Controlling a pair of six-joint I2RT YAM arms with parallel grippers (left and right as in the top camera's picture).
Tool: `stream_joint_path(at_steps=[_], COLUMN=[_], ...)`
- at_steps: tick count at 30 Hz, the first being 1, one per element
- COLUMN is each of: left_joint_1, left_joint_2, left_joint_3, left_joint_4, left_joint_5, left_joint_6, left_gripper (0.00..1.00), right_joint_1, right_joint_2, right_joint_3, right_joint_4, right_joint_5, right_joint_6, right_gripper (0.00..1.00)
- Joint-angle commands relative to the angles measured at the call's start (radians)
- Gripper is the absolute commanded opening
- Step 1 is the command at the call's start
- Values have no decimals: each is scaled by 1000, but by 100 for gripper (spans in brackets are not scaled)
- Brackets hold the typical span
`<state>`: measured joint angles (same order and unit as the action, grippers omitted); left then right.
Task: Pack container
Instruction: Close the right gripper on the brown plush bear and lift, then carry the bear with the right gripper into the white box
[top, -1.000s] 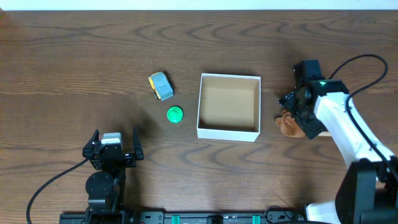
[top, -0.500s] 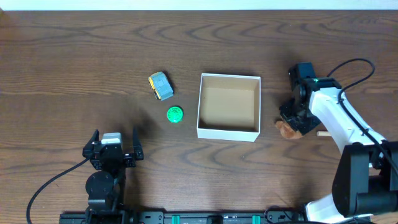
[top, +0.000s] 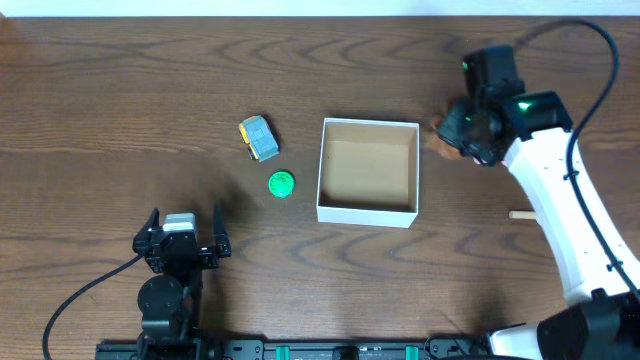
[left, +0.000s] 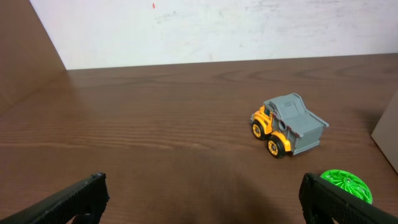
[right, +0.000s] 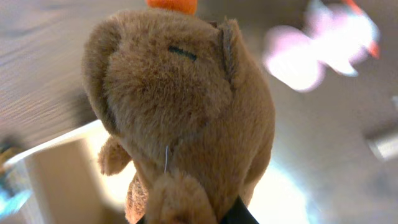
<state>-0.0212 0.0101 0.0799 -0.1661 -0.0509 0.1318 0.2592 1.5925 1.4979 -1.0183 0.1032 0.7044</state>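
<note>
The left gripper (left: 205, 208) shows only its two black fingertips, cut off by the frame's bottom edge, spread wide and holding nothing. Ahead stands a hard plastic dump truck (left: 287, 124), orange cab and grey tipped bed, then a ribbed green disc (left: 346, 185), partly cropped. The container (top: 366, 212), a square cardboard box, white outside and plain brown inside, sits mid-table. Just beside its far right corner, the right gripper (top: 462, 128) is clamped on a fuzzy brown plush toy (right: 180, 106), largely hiding it from overhead.
</note>
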Motion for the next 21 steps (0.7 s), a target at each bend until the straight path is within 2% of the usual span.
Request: stream_joint_path(at_steps=[1,5,11,17,21], left_joint_1=[5,5,5,5,5], left_joint_2=[-6,-6,-6,-6,-6], left_joint_3=[-29,-29,-29,-29,-29], left_joint_4=[-8,-8,-8,-8,-8], left_joint_5=[16,16,16,16,16], left_joint_6=[10,10,10,10,10], left_gripper=[98,98,98,98,98], right_joint_1=[87,177,275,305,304], right_joint_2=[-16,-9,48,142,216], right_joint_3=[57,61,59,59,59], right_joint_4=[34,61,12,-15,-60], right_joint_5=[1,2,5,5,5], right_joint_6=[-189,-212,-211,-204,-117], right_gripper=[1,1,1,1,1])
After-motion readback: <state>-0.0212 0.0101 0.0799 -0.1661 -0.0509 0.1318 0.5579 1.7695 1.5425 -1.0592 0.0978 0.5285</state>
